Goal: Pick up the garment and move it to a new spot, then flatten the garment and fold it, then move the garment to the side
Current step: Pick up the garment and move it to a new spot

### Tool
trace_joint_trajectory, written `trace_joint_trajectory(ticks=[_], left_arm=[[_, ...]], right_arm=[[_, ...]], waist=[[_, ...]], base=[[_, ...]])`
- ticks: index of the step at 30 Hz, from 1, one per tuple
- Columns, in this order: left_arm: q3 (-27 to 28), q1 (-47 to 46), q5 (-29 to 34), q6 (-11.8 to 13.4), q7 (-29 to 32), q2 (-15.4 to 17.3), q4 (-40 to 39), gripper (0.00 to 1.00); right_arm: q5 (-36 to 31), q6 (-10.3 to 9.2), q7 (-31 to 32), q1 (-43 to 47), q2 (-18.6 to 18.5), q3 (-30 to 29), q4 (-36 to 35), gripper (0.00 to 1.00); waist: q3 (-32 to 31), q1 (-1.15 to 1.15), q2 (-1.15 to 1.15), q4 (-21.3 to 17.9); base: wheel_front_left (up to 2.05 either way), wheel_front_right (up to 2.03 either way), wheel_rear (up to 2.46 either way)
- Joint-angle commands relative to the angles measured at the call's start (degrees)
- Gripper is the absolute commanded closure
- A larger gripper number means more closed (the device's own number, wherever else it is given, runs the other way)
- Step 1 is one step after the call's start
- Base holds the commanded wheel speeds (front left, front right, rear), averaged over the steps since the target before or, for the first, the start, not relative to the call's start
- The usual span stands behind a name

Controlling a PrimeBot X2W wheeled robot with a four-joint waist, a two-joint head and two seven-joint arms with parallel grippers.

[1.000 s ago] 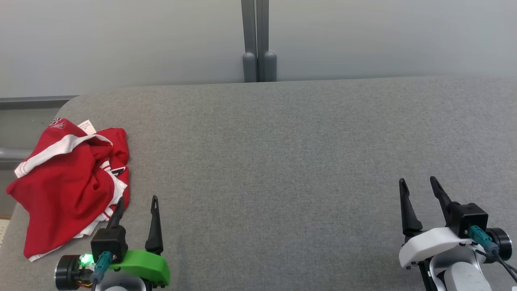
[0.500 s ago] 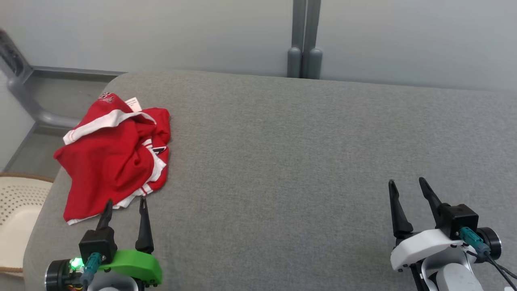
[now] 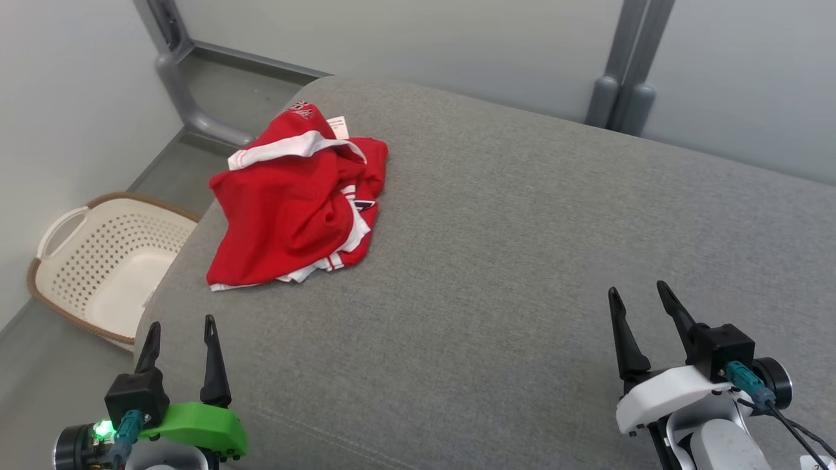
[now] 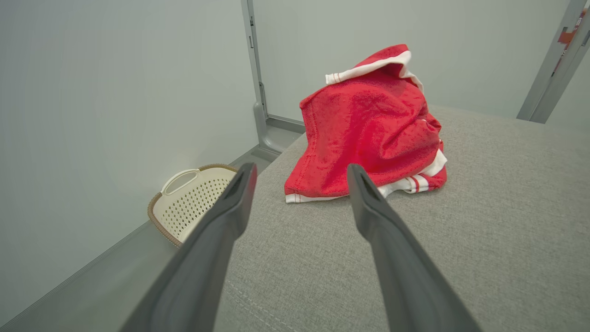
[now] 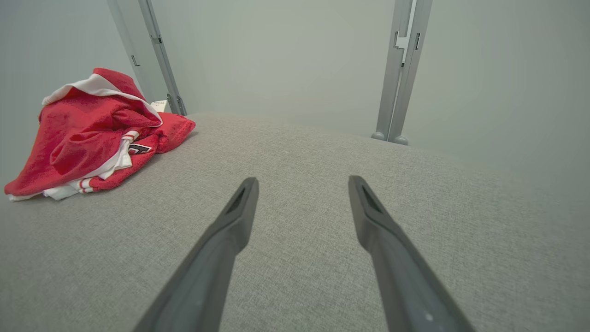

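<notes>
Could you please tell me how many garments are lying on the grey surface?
1: the garment lies bunched near the far left corner of the grey surface; its folds could hide another.

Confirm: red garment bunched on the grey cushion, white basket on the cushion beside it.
Wrong on the basket: it stands on the floor beside the cushion, as the head view shows. The garment is bunched on the cushion.

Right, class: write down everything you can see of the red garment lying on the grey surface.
The garment is red, knit-looking fabric with white panels and red-and-white striped trim, a small white label at its far edge and a dark printed patch in a fold. It lies crumpled in a loose heap near the far left corner of the grey padded surface, resting on that alone.
</notes>
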Motion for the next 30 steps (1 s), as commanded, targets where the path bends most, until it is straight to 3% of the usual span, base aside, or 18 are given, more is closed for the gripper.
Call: trace_joint_trajectory(ticks=[1, 11, 17, 30], left_arm=[[0.16, 0.74, -0.64, 0.26, -0.02, 0.14, -0.25, 0.00], [1.33, 1.59, -2.52, 1.82, -0.02, 0.12, -1.81, 0.00], [0.52, -0.40, -4.32, 0.43, -0.03, 0.13, -0.59, 0.00], [3.09, -10.83, -6.48, -2.32, -0.03, 0.12, 5.80, 0.00]], right_arm=[[0.31, 0.00, -0.17, -0.79, -0.19, 0.25, 0.03, 0.00], [0.75, 0.00, -0.18, -2.91, -1.21, 3.37, 0.92, 0.00], [0.77, 0.00, -0.18, -2.53, -1.90, 3.11, 0.49, 0.00], [0.67, -0.01, -0.17, -5.46, -4.95, 5.60, -1.82, 0.00]], waist=[[1.74, 0.00, 0.00, 5.04], [3.69, 0.00, 0.00, 6.46], [4.48, 0.00, 0.00, 6.22], [11.54, 0.00, 0.00, -0.95]], base=[[0.00, 0.00, 0.00], [0.00, 0.00, 0.00], [0.00, 0.00, 0.00], [0.00, 0.00, 0.00]])
